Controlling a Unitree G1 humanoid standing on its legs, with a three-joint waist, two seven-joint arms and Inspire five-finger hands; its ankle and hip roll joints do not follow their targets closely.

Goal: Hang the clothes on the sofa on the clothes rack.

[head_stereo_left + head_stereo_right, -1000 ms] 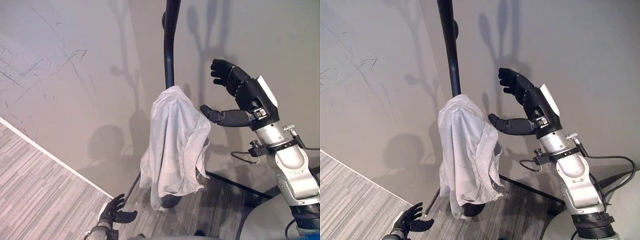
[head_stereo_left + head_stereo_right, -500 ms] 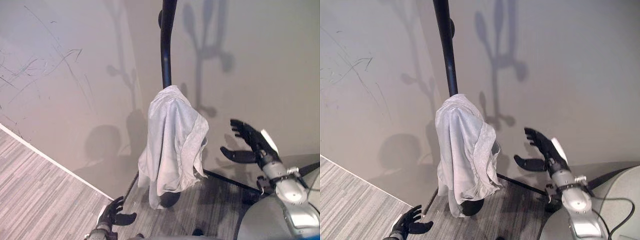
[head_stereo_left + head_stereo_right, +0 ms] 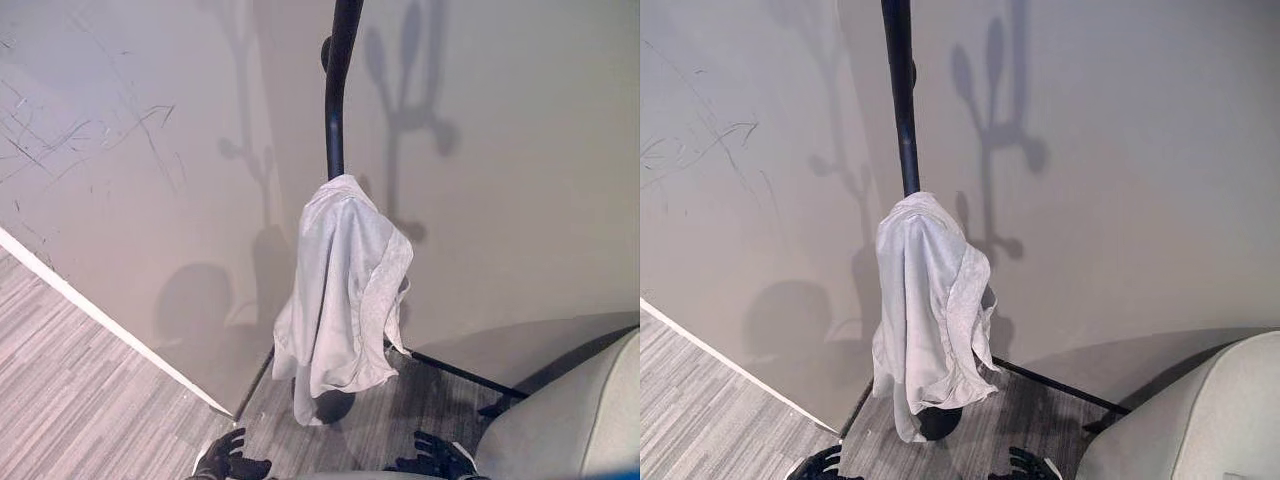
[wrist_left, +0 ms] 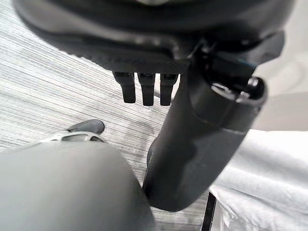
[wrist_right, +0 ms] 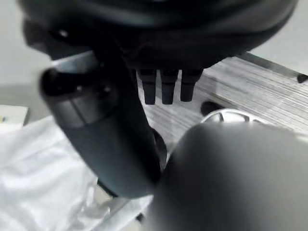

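I've dropped my right hand [image 3: 437, 462] low near me; both hands open, left hand [image 3: 232, 462] idle, cloth [image 3: 345, 285] draped on rack [image 3: 336, 110].

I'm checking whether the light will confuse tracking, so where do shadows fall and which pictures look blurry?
Left eye view: the clothes rack casts branching shadows on the wall, and the hanging cloth throws a dark patch beside it. Right eye view: the same shadows. Left wrist view: the left hand is close and soft-edged. Right wrist view: the right hand is blurred likewise.
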